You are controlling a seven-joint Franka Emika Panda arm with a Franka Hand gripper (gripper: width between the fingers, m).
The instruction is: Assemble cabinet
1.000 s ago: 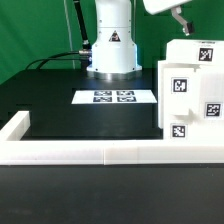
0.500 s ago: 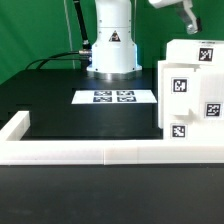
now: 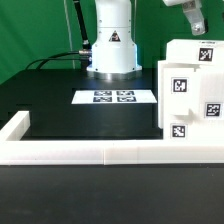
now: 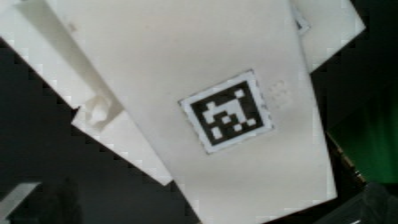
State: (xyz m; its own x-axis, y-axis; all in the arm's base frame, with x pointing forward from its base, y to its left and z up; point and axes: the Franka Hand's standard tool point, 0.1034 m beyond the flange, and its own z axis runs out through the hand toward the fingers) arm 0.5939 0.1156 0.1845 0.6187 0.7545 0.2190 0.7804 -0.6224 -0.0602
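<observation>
The cabinet (image 3: 190,95) is a white boxy unit with black-and-white tags on its front and top. It stands on the black table at the exterior view's right, against the low white wall. My gripper (image 3: 194,22) hangs in the air above the cabinet's top, near the upper edge of the exterior view, holding nothing. Its fingers look spread apart. The wrist view looks straight down on the cabinet's white top panel (image 4: 196,90) and one tag (image 4: 228,112).
The marker board (image 3: 113,97) lies flat on the table in front of the robot base (image 3: 110,45). The low white border wall (image 3: 100,152) runs along the near side and turns back at the exterior view's left. Cables trail left of the base.
My gripper has turned but hardly shifted, still above the cabinet's top. The cabinet has not moved.
</observation>
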